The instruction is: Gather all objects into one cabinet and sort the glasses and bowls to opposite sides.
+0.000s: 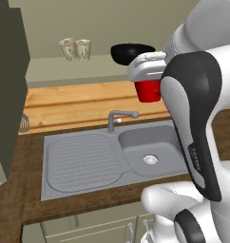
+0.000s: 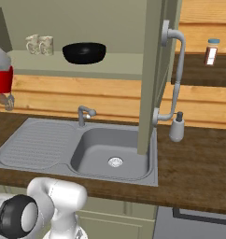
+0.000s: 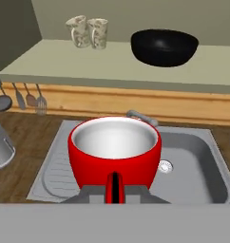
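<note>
The tool (image 3: 115,193) grips the red mug (image 3: 115,152) by its handle and holds it up in the air over the sink (image 1: 83,159). Two patterned mugs (image 3: 87,32) stand side by side on the left of the cabinet shelf (image 3: 50,61). The black bowl (image 3: 164,46) sits apart to their right.

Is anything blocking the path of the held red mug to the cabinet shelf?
Nothing visible does. The red mug, held in the gripper, hangs above the sink; shelf space between the patterned mugs and black bowl lies open.
</note>
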You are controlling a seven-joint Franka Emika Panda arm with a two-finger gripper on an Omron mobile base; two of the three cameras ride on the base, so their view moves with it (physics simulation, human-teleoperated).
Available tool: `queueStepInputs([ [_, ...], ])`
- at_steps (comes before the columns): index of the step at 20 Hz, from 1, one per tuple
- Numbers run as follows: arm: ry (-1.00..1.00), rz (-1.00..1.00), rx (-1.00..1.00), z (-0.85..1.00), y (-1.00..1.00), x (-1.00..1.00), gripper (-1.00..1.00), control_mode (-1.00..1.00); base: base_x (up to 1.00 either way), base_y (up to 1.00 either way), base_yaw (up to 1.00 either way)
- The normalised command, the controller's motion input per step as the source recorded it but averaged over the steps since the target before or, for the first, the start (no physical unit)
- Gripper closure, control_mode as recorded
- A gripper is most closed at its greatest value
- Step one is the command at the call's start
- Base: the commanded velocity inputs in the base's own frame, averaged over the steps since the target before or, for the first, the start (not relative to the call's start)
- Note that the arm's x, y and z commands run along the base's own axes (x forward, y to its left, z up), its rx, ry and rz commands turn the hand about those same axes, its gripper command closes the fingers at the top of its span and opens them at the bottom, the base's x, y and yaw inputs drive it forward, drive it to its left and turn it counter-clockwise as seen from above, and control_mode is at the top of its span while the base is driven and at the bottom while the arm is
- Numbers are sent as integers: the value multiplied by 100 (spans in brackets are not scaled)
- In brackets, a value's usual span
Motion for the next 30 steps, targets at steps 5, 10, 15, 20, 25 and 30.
queueStepInputs([
  [5, -12, 13, -2, -28, 0, 49, 100, -100, 0, 0, 0],
  [10, -6, 11, 0, -7, 0, 68, 100, -100, 0, 0, 0],
  [15, 0, 6, 0, 0, 5, 70, 100, -100, 0, 0, 0],
  [20, 0, 1, 0, 0, 28, 77, 100, -100, 0, 0, 0],
  [25, 0, 0, 0, 0, 48, 82, 100, -100, 0, 0, 0],
  [30, 0, 0, 0, 0, 39, 78, 100, -100, 0, 0, 0],
])
